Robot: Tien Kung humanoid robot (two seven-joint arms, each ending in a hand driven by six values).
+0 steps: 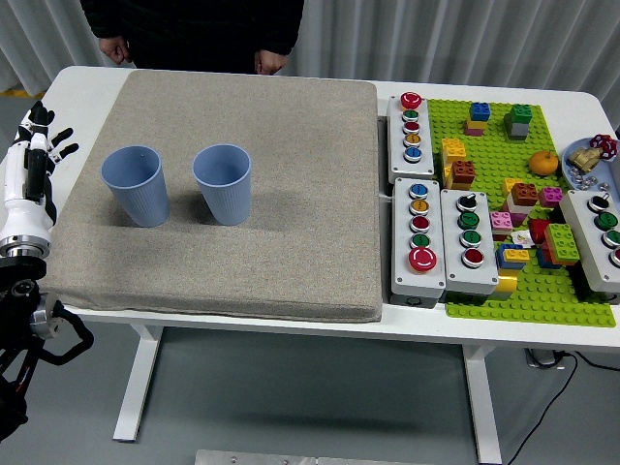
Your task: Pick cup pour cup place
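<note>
I see two blue cups, the left cup [136,184] and the right cup [223,182], upright on the grey mat [291,194], at 3 o'clock from my left hand [39,145], whose fingers are spread and empty. They look light, thin and crushable, so I'd grip mid-wall, gently.

A grey mat [291,194] is spread over the desk [87,82]; button boxes [418,237] and a brick-strewn green baseplate [542,295] are seen right.
</note>
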